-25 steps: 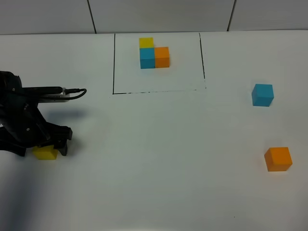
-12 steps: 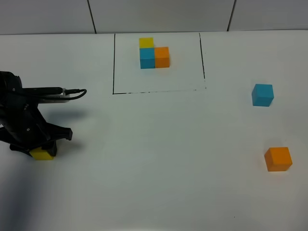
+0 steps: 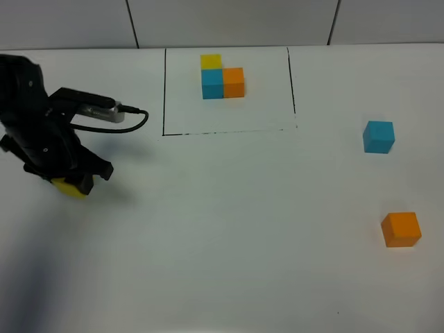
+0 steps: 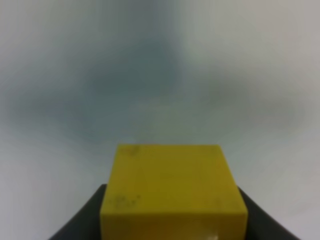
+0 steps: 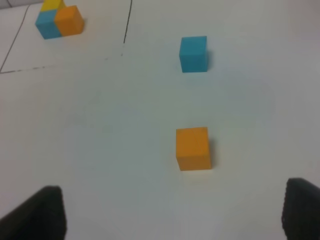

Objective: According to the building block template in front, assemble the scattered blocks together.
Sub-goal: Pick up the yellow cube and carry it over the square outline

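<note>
The building block template (image 3: 222, 78), an L of yellow, blue and orange cubes, sits inside a thin black outline at the back middle; it also shows in the right wrist view (image 5: 59, 21). My left gripper (image 3: 70, 182) is shut on the yellow cube (image 3: 69, 187) at the far left and holds it just off the table; the cube fills the left wrist view (image 4: 172, 192) between the dark fingers (image 4: 80, 225). The light blue cube (image 3: 379, 136) (image 5: 193, 53) and the orange cube (image 3: 401, 229) (image 5: 193, 148) lie at the right. My right gripper (image 5: 175, 205) is open and short of the orange cube.
A black cable (image 3: 132, 121) loops off the left arm toward the outline's left edge (image 3: 164, 90). The white table (image 3: 236, 208) stretches between the left arm and the two cubes at the right. A tiled wall (image 3: 229, 21) runs behind the table.
My left gripper has closed on the yellow cube and risen with it, moving toward the back of the table. The blue and orange cubes have not moved.
</note>
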`<state>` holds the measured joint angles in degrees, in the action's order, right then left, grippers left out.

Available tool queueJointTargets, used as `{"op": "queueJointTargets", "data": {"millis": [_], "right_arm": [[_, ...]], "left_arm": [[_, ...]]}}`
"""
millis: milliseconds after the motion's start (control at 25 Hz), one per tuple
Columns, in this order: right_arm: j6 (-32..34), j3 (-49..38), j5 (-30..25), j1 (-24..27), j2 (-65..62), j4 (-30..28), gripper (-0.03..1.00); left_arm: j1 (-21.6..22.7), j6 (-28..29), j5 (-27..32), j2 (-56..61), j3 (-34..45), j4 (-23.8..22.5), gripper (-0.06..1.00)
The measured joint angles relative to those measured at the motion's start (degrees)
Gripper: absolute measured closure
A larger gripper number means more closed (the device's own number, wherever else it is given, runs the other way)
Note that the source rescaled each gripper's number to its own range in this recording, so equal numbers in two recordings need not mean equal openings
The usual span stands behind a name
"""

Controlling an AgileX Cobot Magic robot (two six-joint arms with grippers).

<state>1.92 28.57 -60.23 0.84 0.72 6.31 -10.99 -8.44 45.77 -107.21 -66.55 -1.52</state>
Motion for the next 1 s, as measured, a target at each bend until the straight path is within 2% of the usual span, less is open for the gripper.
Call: {"op": "queueJointTargets", "data": {"millis": [200, 440, 680, 880, 1000], "right_arm": [[0.0, 0.0, 0.0, 0.0, 0.0, 0.0, 0.22], [0.0, 0.0, 0.0, 0.0, 0.0, 0.0, 0.22], [0.0, 0.0, 0.0, 0.0, 0.0, 0.0, 0.22], [0.0, 0.0, 0.0, 0.0, 0.0, 0.0, 0.22], [0.0, 0.0, 0.0, 0.0, 0.0, 0.0, 0.22]], "left_arm": [[-4.9, -7.7, 5.7, -4.2, -10.3, -0.1, 0.94], [-12.3, -21.4, 12.4, -11.5, -23.1, -0.3, 0.94], [-17.6, -29.9, 18.5, -19.5, -36.2, -0.4, 0.94], [-20.5, -36.3, 22.1, -25.3, -44.7, -4.1, 0.94], [-21.3, -38.2, 22.5, -28.4, -49.4, -4.5, 0.94]]}}
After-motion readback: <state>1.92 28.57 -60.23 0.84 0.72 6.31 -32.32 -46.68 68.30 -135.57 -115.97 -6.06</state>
